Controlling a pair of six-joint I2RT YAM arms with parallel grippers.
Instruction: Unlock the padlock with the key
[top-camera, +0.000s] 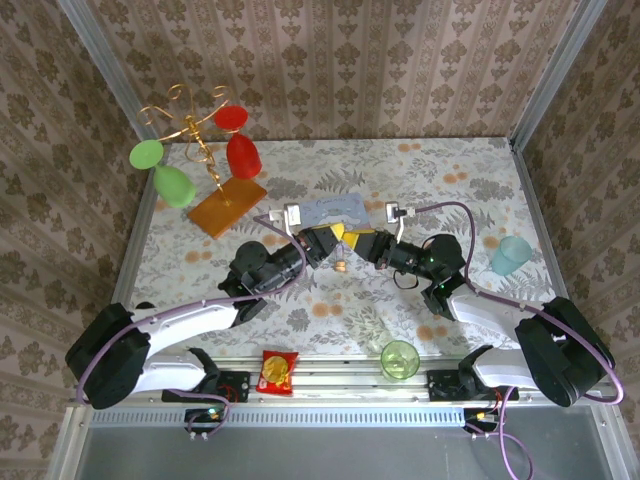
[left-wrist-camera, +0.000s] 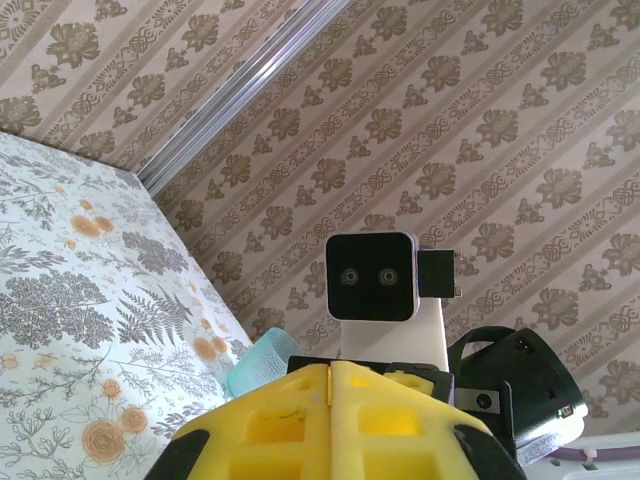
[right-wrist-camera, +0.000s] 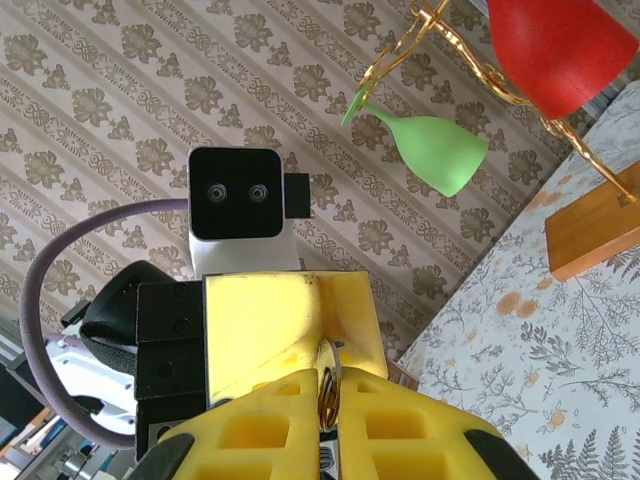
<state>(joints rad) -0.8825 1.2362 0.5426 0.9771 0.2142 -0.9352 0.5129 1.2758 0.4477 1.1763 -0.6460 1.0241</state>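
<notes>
Closed yellow left claw (left-wrist-camera: 330, 372) before right wrist camera (left-wrist-camera: 371, 277), teal cup (left-wrist-camera: 262, 362) far off.

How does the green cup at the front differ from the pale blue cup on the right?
The green cup is see-through bright green; the pale blue cup is a milky light blue. The green cup stands at the near edge; the pale blue cup sits farther back and to the right. Both are small cups.

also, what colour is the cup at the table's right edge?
Pale teal-blue, translucent cup. It shows best in the top external view.
</notes>
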